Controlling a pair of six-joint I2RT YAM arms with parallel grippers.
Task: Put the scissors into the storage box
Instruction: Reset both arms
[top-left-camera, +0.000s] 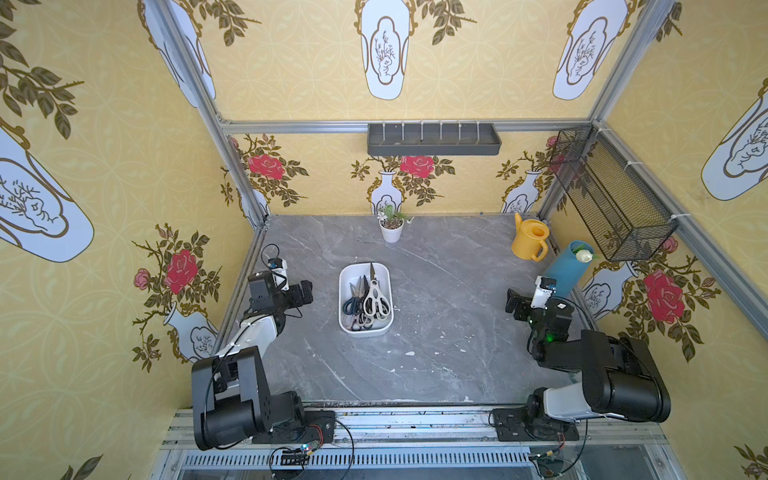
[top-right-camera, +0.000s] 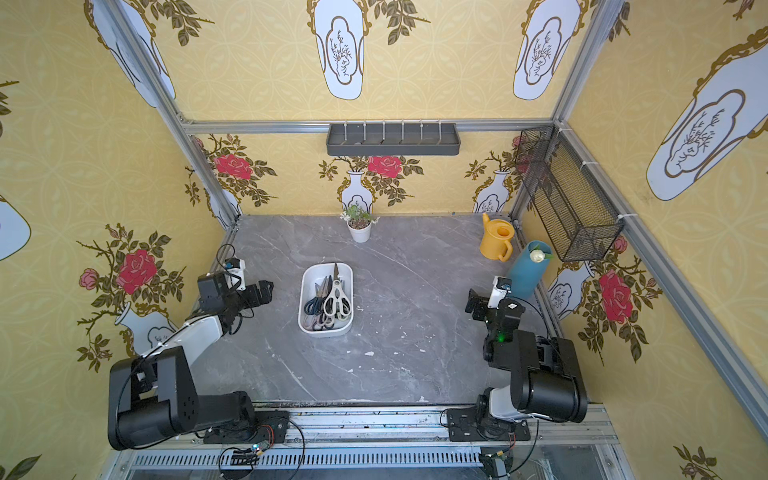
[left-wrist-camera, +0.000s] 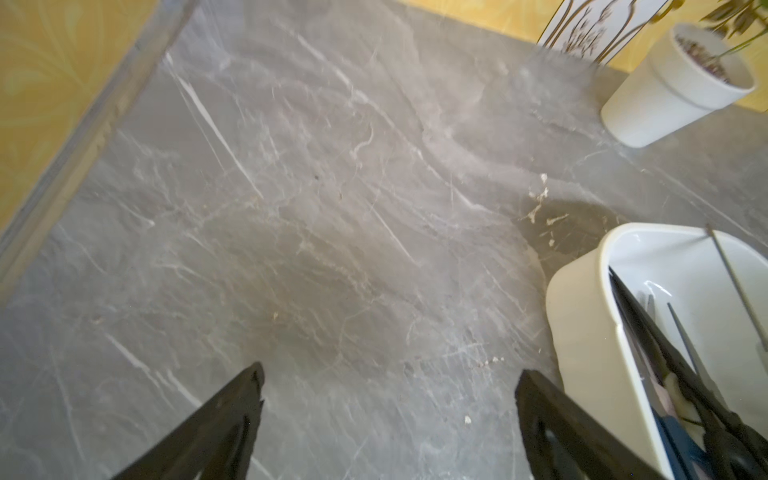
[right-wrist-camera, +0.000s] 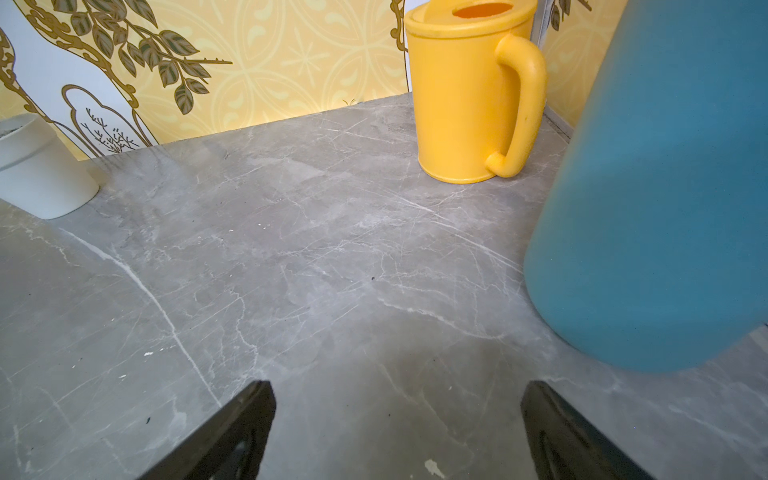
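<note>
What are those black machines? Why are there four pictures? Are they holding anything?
Those are two robot arms. Each one ends in a gripper, which works like two fingers. Two of the pictures look down from above, side by side. The other two come from small cameras on the arms' wrists, so you see the black fingers up close. On the grey table sits a white box with a pile of scissors inside. Farther back stand a plant pot, a yellow watering can and a blue vase. The left gripper and the right gripper are both open and hold nothing.
</note>
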